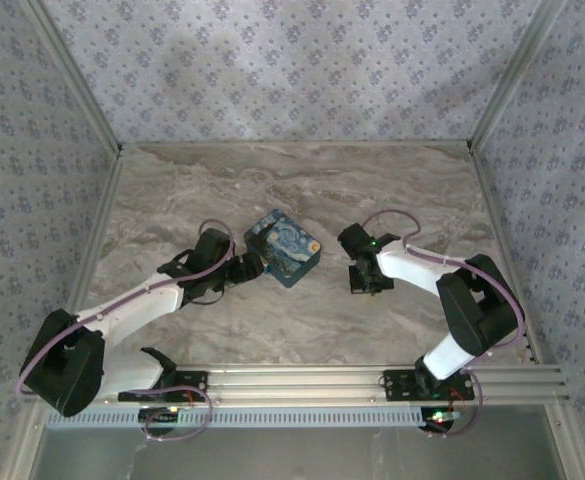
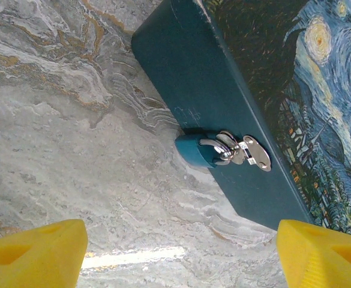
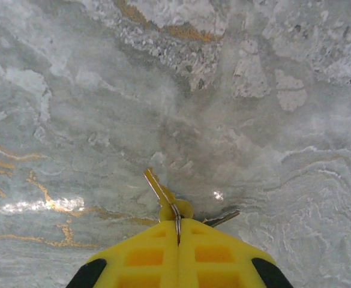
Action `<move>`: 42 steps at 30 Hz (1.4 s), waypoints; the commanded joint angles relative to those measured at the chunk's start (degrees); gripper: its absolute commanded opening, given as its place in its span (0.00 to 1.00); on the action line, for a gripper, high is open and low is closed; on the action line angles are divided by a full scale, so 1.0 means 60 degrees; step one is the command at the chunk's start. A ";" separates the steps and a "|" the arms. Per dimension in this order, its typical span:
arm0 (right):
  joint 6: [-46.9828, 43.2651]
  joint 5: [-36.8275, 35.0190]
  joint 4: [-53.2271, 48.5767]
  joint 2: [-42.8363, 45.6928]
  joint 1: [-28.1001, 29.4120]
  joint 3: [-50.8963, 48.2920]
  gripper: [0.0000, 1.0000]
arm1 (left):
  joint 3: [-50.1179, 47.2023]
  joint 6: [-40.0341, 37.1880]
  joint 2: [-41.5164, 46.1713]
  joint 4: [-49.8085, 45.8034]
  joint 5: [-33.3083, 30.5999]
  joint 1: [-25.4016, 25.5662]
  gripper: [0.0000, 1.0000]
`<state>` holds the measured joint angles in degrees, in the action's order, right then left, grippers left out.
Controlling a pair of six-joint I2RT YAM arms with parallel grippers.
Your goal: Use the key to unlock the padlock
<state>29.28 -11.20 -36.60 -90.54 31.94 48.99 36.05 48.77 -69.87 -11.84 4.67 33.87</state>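
Teal padlock (image 2: 194, 151) hooked through silver hasp (image 2: 253, 153) on dark side of starry-night box (image 1: 284, 247). Box closed, contents hidden, standing mid marble table (image 1: 392, 190). Left arm stretched low toward box's near-left side. Left gripper (image 2: 178, 249) released, fingers spread wide, padlock ahead of gap. Right arm bent, wrist angled down at table right of box, apart from it. Right gripper (image 3: 178, 231) clenched on key (image 3: 156, 185), blade protruding past fingertips.
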 commanded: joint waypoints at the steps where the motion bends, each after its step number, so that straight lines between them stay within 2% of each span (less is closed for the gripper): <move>1: -0.0029 0.0150 0.0092 -0.0451 -0.0052 -0.0045 0.00 | 0.0056 0.0089 0.0017 0.0068 -0.0119 0.0056 0.82; 6: -0.0196 -0.0199 0.0127 -0.0101 -0.0021 0.0023 0.00 | 0.0041 0.0133 0.0119 0.0065 -0.0147 0.0054 0.82; 14: -0.0868 -0.0374 0.0314 0.2086 0.0118 0.0054 0.00 | 0.0556 -0.0045 0.0264 -0.0083 -0.0258 0.0055 0.83; 21: -0.2043 0.0362 0.0805 0.4032 0.0545 0.0661 0.00 | 0.2031 -0.0559 0.0121 -0.0487 -0.0001 0.0041 0.83; 25: -0.2923 0.0753 0.0966 0.4914 0.1120 0.1363 0.00 | 0.3383 -0.0816 -0.0206 -0.0700 0.0717 -0.0131 0.83; 34: -0.4132 0.0975 0.0799 0.5382 0.2098 0.3134 0.00 | 0.6068 -0.0554 -0.0772 -0.0779 0.3122 -0.0704 0.80; 37: -0.4191 0.0872 0.0796 0.5257 0.2168 0.3519 0.00 | 0.6443 -0.0191 -0.0916 -0.0387 0.3787 -0.0596 0.78; 42: -0.4052 0.0607 0.0764 0.4850 0.2314 0.3826 0.00 | 0.6875 -0.0271 -0.1146 -0.0499 0.3736 0.0082 0.78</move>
<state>5.93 -6.46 -31.24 -60.29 45.15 69.91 74.91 46.83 -75.57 -14.44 24.29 32.34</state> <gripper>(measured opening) 0.064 0.777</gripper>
